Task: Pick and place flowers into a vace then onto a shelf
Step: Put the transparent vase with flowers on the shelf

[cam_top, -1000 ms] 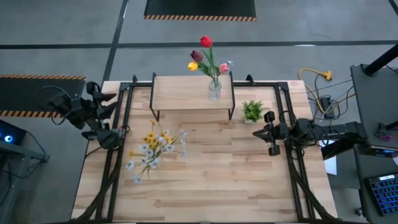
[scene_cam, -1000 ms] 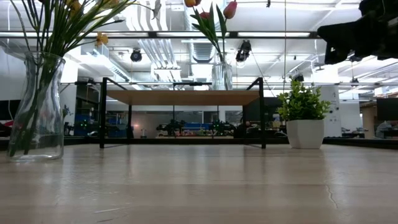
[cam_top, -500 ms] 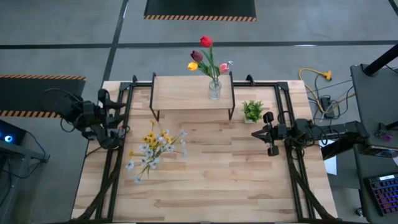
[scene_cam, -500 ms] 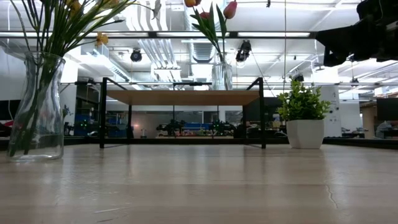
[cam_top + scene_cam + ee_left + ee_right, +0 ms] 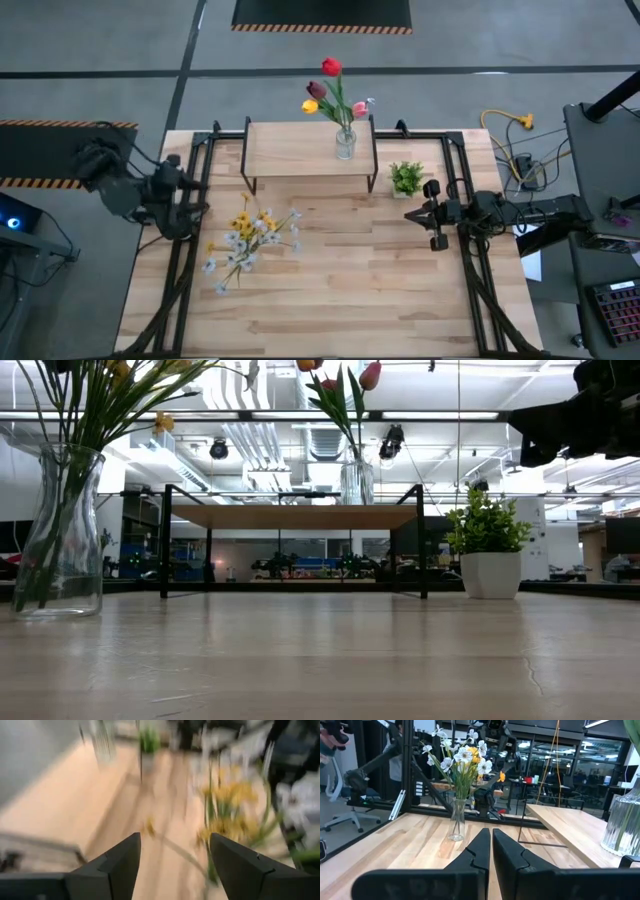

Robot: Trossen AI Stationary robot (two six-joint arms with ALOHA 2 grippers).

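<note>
A glass vase (image 5: 345, 142) with red, maroon, yellow and pink tulips (image 5: 330, 85) stands on the shelf (image 5: 300, 150), toward its right end; in the low view this vase (image 5: 357, 478) stands on the plank (image 5: 295, 517). A second glass vase (image 5: 60, 530) with white and yellow blossoms (image 5: 250, 238) stands upright on the tabletop, left of centre, also seen from the right wrist (image 5: 456, 820). My left gripper (image 5: 192, 205) is open at the table's left rail, beside that bouquet (image 5: 225, 815). My right gripper (image 5: 415, 214) is shut near the right rail, level, pointing left (image 5: 491, 832).
A small bushy potted plant (image 5: 406, 178) in a white pot (image 5: 490, 573) stands on the table just right of the shelf's right legs. Black rails (image 5: 470, 270) run along both sides of the table. The near half of the tabletop (image 5: 330, 300) is bare wood apart from the white and yellow bouquet in its vase.
My left arm has been moving at the table's left edge: its rear part has drawn back toward the left, while the gripper has stayed near the left rail. Both vases and the flowers have kept their places.
</note>
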